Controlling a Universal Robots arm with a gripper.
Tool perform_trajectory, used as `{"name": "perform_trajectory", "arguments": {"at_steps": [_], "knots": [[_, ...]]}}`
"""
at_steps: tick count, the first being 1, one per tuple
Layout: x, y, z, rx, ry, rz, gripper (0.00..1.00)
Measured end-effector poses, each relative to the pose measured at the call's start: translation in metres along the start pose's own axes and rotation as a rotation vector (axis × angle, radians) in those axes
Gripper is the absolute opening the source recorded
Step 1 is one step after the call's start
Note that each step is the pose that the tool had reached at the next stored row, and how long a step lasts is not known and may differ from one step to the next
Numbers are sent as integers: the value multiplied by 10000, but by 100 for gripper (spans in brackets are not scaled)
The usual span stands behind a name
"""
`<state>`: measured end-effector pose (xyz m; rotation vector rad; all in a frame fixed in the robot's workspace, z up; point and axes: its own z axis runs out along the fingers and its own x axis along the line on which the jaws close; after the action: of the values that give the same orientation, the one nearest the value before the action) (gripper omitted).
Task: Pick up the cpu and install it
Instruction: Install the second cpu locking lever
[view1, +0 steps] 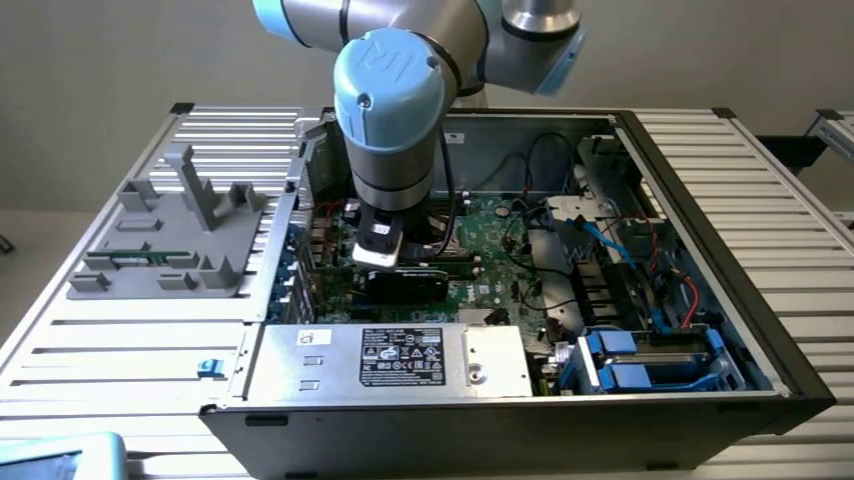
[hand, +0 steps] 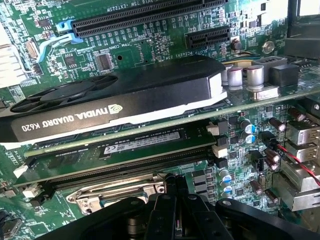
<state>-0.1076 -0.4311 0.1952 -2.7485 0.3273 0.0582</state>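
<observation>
My gripper (view1: 380, 262) reaches down into the open computer case (view1: 707, 215), over the green motherboard (view1: 487, 250). In the wrist view its black fingers (hand: 167, 192) stand pressed together, right above the metal frame of the processor socket (hand: 117, 196). The gripper (hand: 172, 184) is shut, and nothing shows between the tips. The cpu is hidden; I cannot tell whether it sits under the fingers or in the socket.
A black NVIDIA graphics card (hand: 115, 100) stands beside the gripper, with memory slots (hand: 125, 155) between it and the socket. A silver power supply (view1: 387, 358) fills the case's near side. Blue drive caddies (view1: 627, 365) and cables lie at the exterior view's right. A grey fixture (view1: 174, 235) sits outside the case.
</observation>
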Motion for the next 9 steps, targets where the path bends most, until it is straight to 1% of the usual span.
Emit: {"name": "perform_trajectory", "arguments": {"at_steps": [9], "knots": [[-2, -8, 38, -2, 0, 0, 12]]}}
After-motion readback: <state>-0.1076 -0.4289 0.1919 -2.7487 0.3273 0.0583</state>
